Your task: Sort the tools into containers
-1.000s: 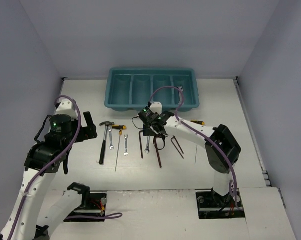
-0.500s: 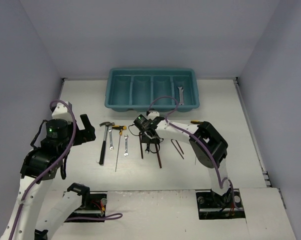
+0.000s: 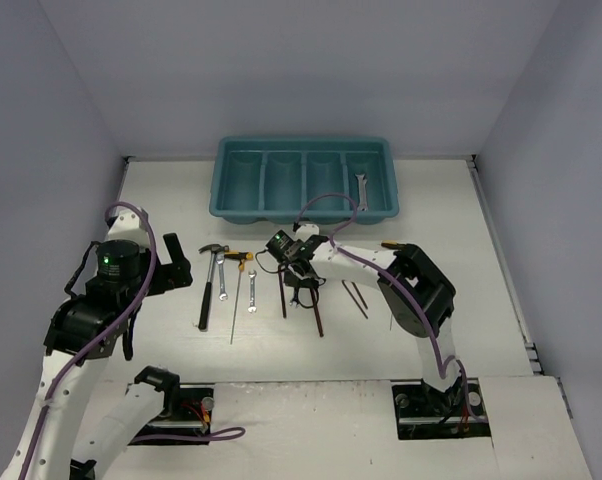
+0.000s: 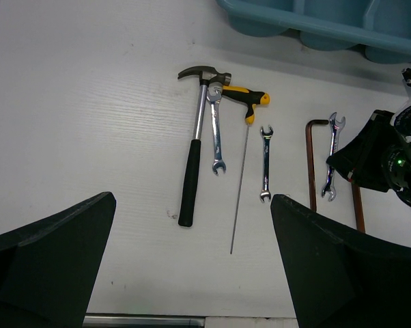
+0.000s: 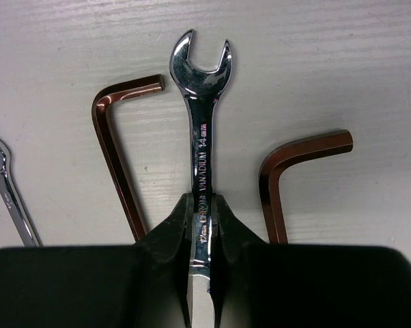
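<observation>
The right pincer [image 5: 202, 205] has just closed onto the shank of the silver open-end wrench [image 5: 200, 116], which lies flat on the desk [image 5: 328, 55] in front of the teal tray [image 3: 281, 212], so lifting it toward the tray looks next; the left pincer [image 3: 178, 262] gapes wide, holding nothing

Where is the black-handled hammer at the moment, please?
In the top view, the hammer lies on the table, leftmost of the tools, just right of the left gripper, with a silver wrench alongside its shaft.
</observation>
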